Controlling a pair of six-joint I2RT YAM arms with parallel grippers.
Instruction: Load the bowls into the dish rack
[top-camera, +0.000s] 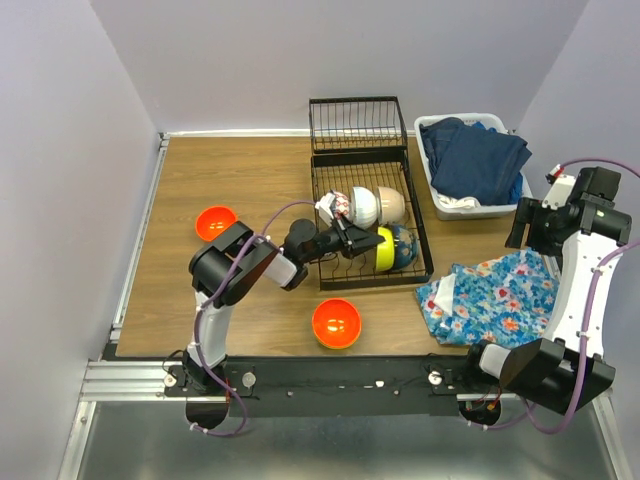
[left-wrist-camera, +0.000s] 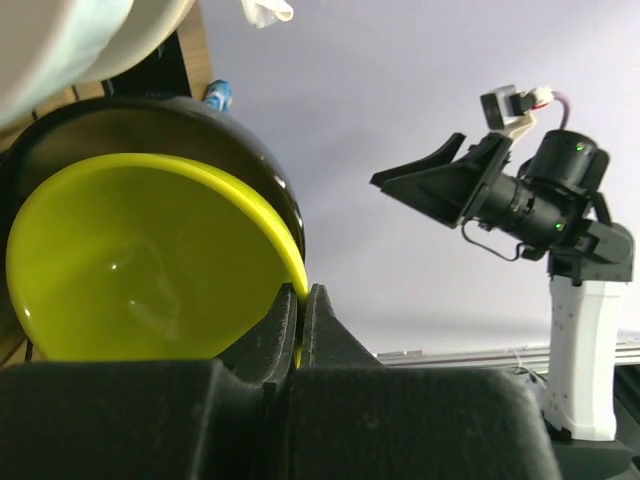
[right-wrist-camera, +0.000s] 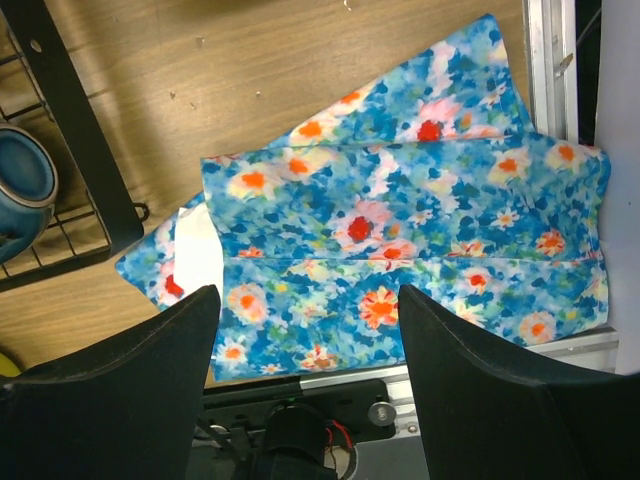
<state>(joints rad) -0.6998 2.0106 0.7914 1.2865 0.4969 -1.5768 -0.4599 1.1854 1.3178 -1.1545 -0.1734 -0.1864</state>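
The left gripper (left-wrist-camera: 299, 303) is clamped on the rim of the lime green bowl (left-wrist-camera: 140, 270). Both fingers pinch the rim edge, and the left wrist view shows no gap between them. Seen from above, the left arm reaches across the table to the dish rack (top-camera: 365, 172). The lime green bowl stands on edge in the flat slotted section, near the front right corner of the rack. A blue bowl (top-camera: 404, 247) rests against its right side.

Three more bowls stand in the row behind:
- a white patterned bowl (top-camera: 360, 207);
- a plain white bowl;
- a cream bowl (top-camera: 391, 204), just beside it on the right.

Two bowls lie on the table outside the rack. The first orange bowl (top-camera: 215, 222) is left of the rack, near the left arm's elbow. The second orange bowl (top-camera: 336, 323) is near the front edge, just in front of the rack.

The right gripper (right-wrist-camera: 308, 295) is raised at the right side, jaws spread wide and holding nothing, above a floral cloth (right-wrist-camera: 400, 220). A white tub (top-camera: 432, 185) containing dark blue fabric stands right of the rack.
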